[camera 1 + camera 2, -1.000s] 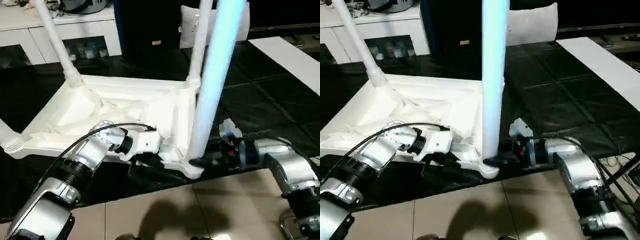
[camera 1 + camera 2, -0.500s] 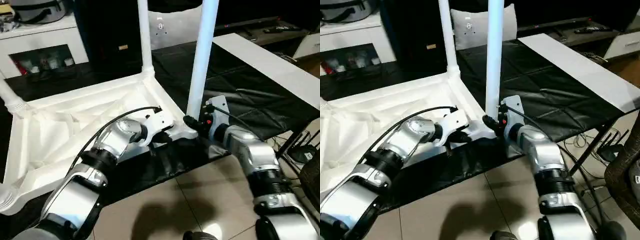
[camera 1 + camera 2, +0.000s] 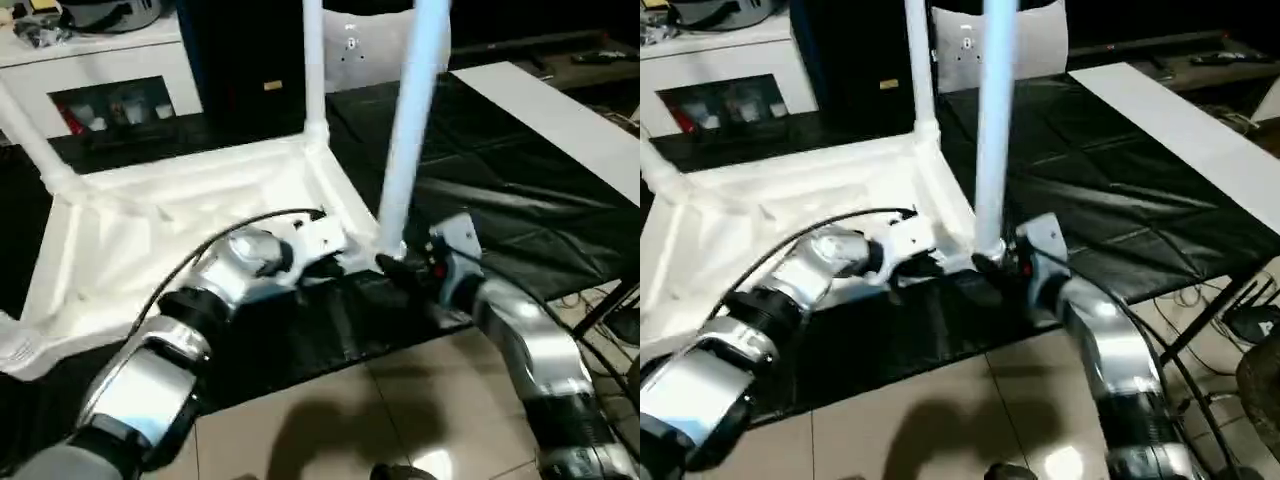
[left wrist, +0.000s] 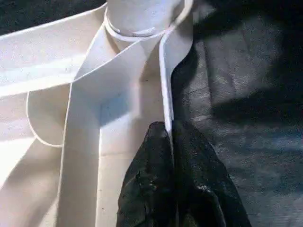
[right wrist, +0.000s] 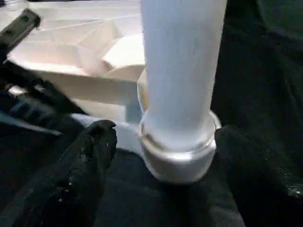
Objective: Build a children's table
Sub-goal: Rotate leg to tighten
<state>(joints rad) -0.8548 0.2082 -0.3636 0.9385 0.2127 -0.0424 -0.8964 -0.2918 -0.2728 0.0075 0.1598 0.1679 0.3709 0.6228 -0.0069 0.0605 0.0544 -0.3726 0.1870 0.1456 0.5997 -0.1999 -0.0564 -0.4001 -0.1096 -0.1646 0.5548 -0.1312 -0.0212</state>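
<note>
The white table top [image 3: 150, 230] lies upside down on a black mat, ribs facing up. Four white legs stand in its corner sockets: one at the far left [image 3: 30, 130], one at the near left, one at the back [image 3: 312, 60], and one at the near right corner [image 3: 405, 150]. My left gripper [image 4: 170, 137] is shut on the top's thin rim wall just beside that near corner; it also shows from above [image 3: 335, 268]. My right gripper [image 5: 165, 146] is open, its fingers [image 5: 90, 161] standing either side of the near leg's socket collar [image 5: 177, 156] without pressing it.
The black mat [image 3: 500, 180] covers a raised table whose front edge is above a tiled floor [image 3: 350, 420]. A long white board [image 3: 540, 110] lies at the right. A white cabinet [image 3: 110, 50] and a white cushion [image 3: 350, 55] stand behind. Cables [image 3: 610, 300] hang at the right.
The head camera has swung and tilted, so the whole picture has shifted. Both grippers stay at the near right corner, the left on the rim and the right at the leg's base.
</note>
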